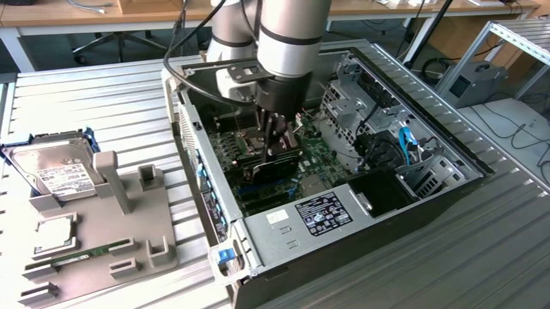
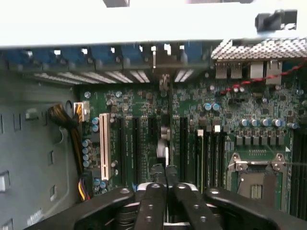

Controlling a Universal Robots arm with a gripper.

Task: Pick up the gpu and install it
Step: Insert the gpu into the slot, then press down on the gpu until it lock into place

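The gpu (image 1: pixel 273 170) is a dark slim card standing on edge among the motherboard's slots inside the open computer case (image 1: pixel 447 161). In the wrist view the gpu (image 2: pixel 163 143) runs edge-on from my fingertips toward its silvery bracket (image 2: pixel 164 82) at the case's rear wall. My gripper (image 1: pixel 277 149) reaches down into the case right over the card. The black fingers (image 2: pixel 154 191) are nearly together at the card's upper edge, and my gripper (image 2: pixel 165 176) is still closing. Whether they pinch the card or only rest on it I cannot tell.
Drive cages and cables (image 1: pixel 387 151) fill the case on the exterior view's right, and the power supply (image 1: pixel 320 214) lies at its near end. A white slot (image 2: pixel 104 146) and the CPU socket (image 2: pixel 254 177) flank the card. A grey fixture (image 1: pixel 94 225) outside holds a hard drive (image 1: pixel 56 170) and a memory stick (image 1: pixel 86 252).
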